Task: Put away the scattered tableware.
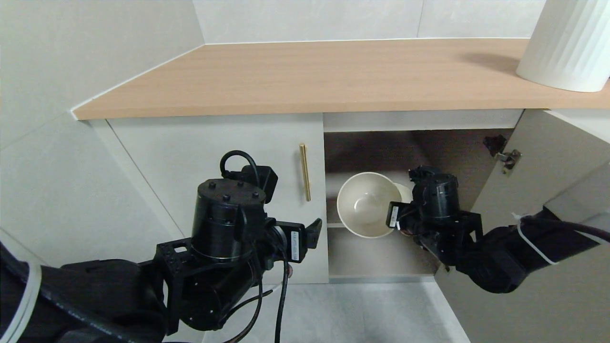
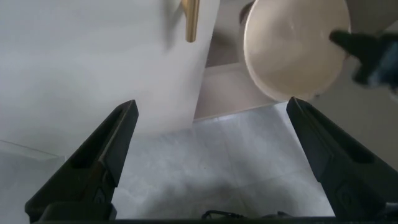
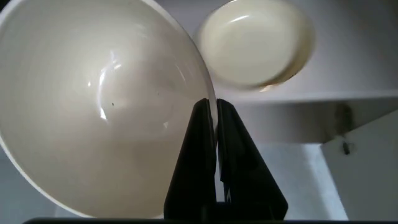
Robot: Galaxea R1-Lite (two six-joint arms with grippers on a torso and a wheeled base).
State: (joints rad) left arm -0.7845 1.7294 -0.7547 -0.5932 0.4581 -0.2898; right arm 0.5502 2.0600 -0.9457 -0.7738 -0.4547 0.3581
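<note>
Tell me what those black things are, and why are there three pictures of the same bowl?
Those black things are a robot's two arms. Each one ends in a tool, a pincher with two fingers. The big picture comes from a camera on the robot's head, looking down. The other two come from cameras on its wrists, so you see each tool up close. The right tool pinches the rim of a cream bowl and holds it tilted at the open side of a cupboard. On the shelf inside lies a small dish. The left tool is open and holds nothing. It hangs in front of the closed door. Above is a wooden worktop with a white ribbed pot on it.
</note>
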